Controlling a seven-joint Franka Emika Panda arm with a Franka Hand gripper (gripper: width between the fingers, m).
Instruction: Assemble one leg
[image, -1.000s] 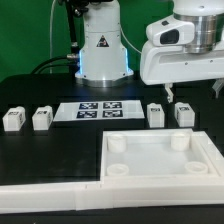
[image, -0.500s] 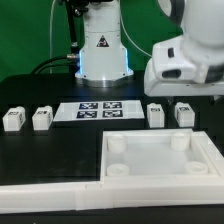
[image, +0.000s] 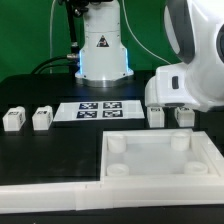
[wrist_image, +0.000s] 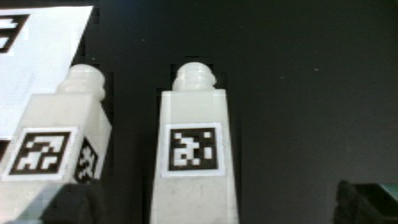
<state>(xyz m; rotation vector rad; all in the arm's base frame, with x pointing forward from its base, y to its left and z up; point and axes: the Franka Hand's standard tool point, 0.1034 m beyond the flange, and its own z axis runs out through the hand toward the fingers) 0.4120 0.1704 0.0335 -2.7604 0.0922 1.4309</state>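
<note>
Beside the marker board (wrist_image: 36, 50), on the side away from its tags, two legs lie flat on the dark table. The leg (wrist_image: 192, 150) centred in the wrist view is the farther of the pair from the board. A second leg (wrist_image: 63, 150) lies between it and the board, close alongside but not touching.

The step in hand looks like the approach to a pick. The arm (image: 190, 85) hangs low over this pair, with the wrist camera looking straight down on the centred leg.

The claw is hidden behind the arm in the exterior view, but the wrist view shows both dark fingers at its bottom corners. It is wide open. Nothing appears to be held, since both legs rest on the table.

The leg's long axis runs parallel to its neighbour and to the board's near edge. Its rounded peg tip is at one end, its tag faces up near the other, and the peg end lies level with the board.

The next move likely calls for a straight drop with the fingers across the leg's narrow width. One finger must pass through the slim gap on the board side without nudging the second leg.
</note>
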